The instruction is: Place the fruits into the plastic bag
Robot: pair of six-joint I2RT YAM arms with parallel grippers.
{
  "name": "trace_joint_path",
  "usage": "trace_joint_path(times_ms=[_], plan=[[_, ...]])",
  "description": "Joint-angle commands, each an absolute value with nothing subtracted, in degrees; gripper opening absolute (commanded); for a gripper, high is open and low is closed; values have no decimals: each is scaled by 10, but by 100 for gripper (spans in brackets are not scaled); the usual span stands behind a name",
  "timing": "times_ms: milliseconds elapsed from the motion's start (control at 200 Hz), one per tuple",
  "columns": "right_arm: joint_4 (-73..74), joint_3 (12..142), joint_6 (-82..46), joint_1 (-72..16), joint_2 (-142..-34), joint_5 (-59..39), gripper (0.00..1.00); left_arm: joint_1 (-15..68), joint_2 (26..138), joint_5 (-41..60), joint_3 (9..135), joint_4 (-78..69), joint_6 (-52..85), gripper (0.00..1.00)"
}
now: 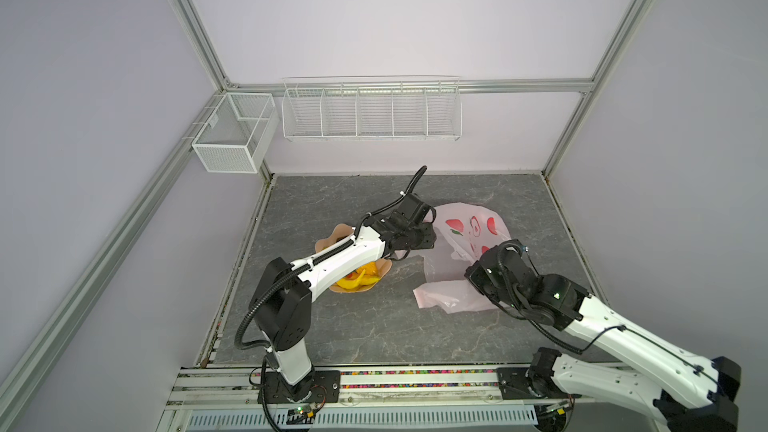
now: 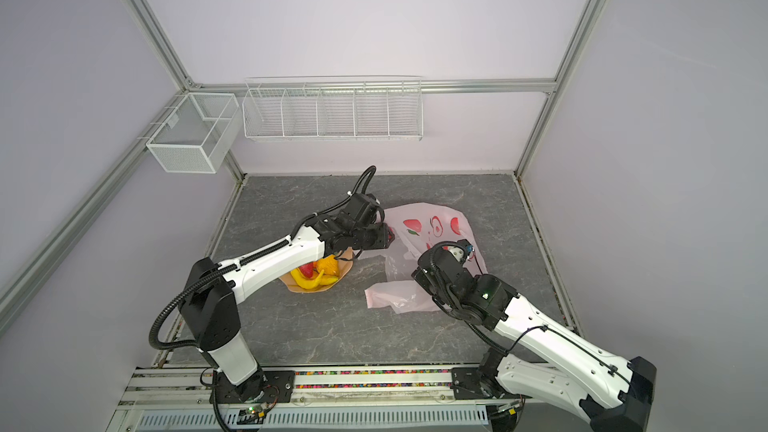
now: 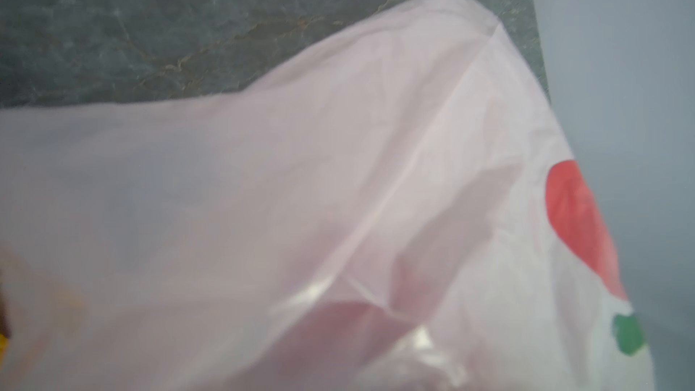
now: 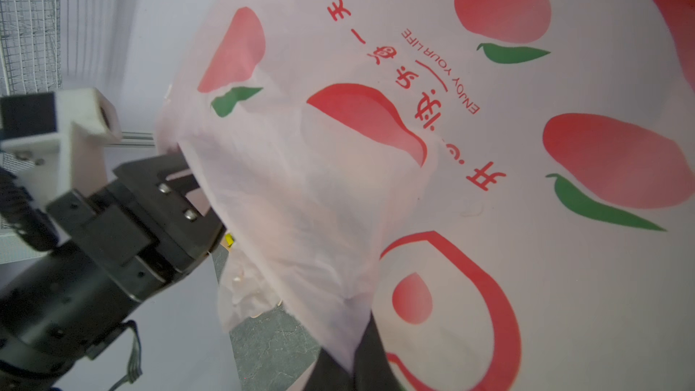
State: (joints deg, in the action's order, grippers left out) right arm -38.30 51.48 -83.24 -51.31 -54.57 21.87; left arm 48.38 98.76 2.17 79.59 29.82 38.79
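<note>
The plastic bag is laid on the right half of the grey marbled table, with its printed side turned up. Red peaches with green leaves and small red lettering are seen on it in the right wrist view. One part of the thin film is lifted from the table, and another part is spread flat toward the front edge.

The right gripper is pressed together on a fold of the bag, and the pink film is pinched between its two dark fingers. The left gripper is reached to the left edge of the bag. In the right wrist view its fingers are covered by the film, so it cannot be told whether they are spread or closed on something. A small red spot is seen at its tip in a top view, but what it is cannot be decided. In the left wrist view only blurred pink film over the table is shown.

The peach-coloured dish is placed left of the bag, partly under the left arm. In it the fruits are gathered: yellow bananas, a red fruit and an orange one. Whether any fruit lies inside the bag cannot be told.

On the back wall a wire rack divided into five compartments is hung, and beside it, in the corner, a white mesh box.
</note>
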Motion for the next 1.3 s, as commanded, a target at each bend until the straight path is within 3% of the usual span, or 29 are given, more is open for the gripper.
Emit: trace_joint_path(times_ms=[0, 325, 745, 1295], plan=[[-368, 507, -864, -507, -557, 232, 6, 483, 929, 39, 729, 249, 412, 8], [-353, 507, -893, -503, -577, 240, 6, 484, 841, 84, 592, 181, 446, 8], [-344, 488, -920, -504, -581, 243, 6, 503, 724, 141, 512, 146, 453, 9], [-328, 495, -916, -504, -594, 239, 6, 590, 648, 10, 479, 273, 399, 8]])
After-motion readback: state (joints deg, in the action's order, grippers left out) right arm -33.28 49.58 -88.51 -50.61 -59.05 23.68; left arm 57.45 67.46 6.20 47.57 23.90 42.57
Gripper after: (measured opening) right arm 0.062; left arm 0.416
